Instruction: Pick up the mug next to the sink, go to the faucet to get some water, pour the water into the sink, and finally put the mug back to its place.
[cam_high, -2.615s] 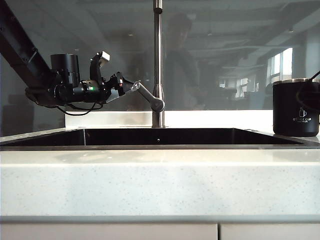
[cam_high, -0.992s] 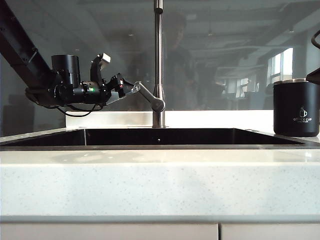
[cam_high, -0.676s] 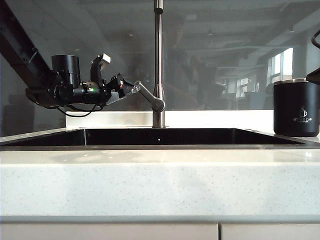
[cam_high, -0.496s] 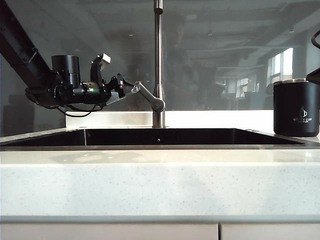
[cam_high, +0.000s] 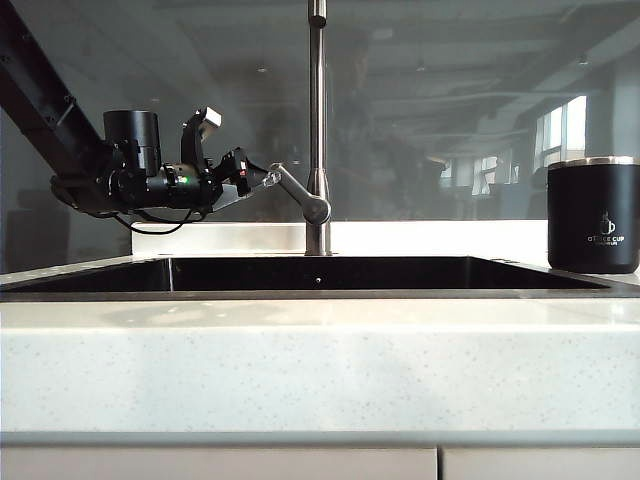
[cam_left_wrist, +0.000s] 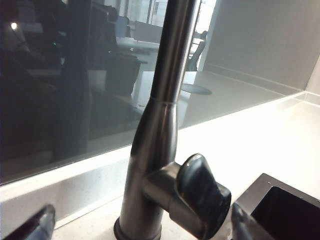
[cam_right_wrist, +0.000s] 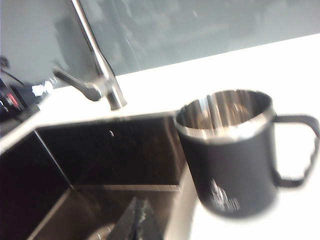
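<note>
We find the bench (cam_high: 320, 360) front nearest the exterior camera, pale and speckled, with the sink (cam_high: 320, 292) recessed just behind its edge: a wide dark basin with a thin metal rim.

The mug (cam_high: 592, 216) stands upright on the bench at the right end of the sink, beside the rim and not in the basin. In the right wrist view the mug (cam_right_wrist: 230, 155) shows a steel-lined interior, a matte black wall and a loop handle on the side away from the sink. We judge it rigid, not fragile and moderately light while empty. The matte wall should offer fair friction; the polished rim looks slippery. The handle or the wall just below the rim seems the sounder hold, and a filled mug would need to be kept level.

The right gripper (cam_right_wrist: 141, 220) is out of the exterior view and appears only as a dark tip at the edge of its own, blurred picture, near the mug but apart from it, jaws pressed together on nothing.

Farther back, the faucet (cam_high: 316, 130) rises behind the sink's middle. The left gripper (cam_high: 262, 178) sits at the lever (cam_high: 297, 194), jaws spread to either side of its end (cam_left_wrist: 200, 195); we cannot tell whether they touch it. Between mug and faucet nothing stands. Dark glass backs the bench.
</note>
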